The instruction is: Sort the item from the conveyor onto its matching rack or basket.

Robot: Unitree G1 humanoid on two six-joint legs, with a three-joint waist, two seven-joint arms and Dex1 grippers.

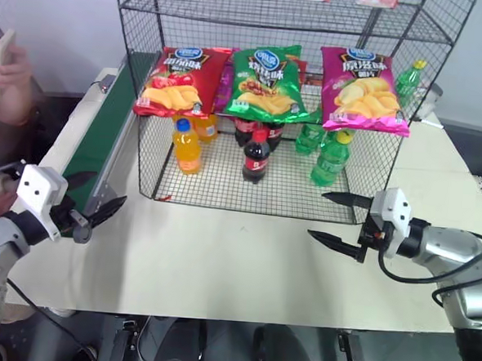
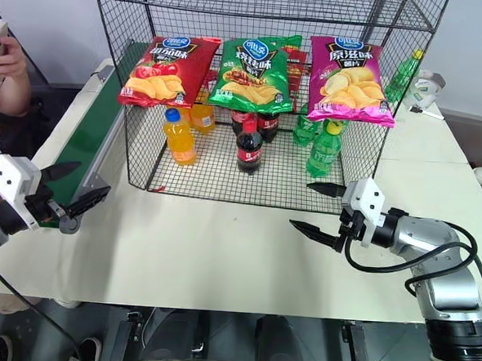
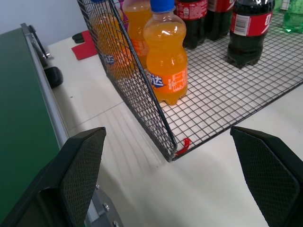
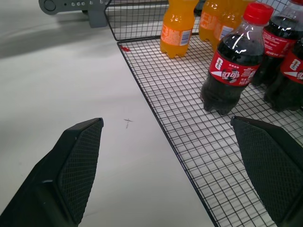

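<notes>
White bench (image 1: 220,261) | green crisp bag (image 1: 267,84), blue-white logo, on rack (image 1: 144,154) shelf between red and magenta bags | left pincer (image 1: 97,196) apart, empty | right pincer (image 1: 337,219) apart, empty

Glossy green crisp bag (image 1: 268,86) with blue-white logo, yellow crisps; red bag (image 1: 180,80); magenta bag (image 1: 363,90); black wire rack (image 1: 145,150); dark green belt (image 1: 105,131); orange bottles (image 1: 186,147).

green crisp bag (image 1: 267,85) – glossy, face-up, tilted on my rack's (image 1: 141,76) middle tier | conveyor (image 1: 105,131) – dark green belt just left of rack
</notes>
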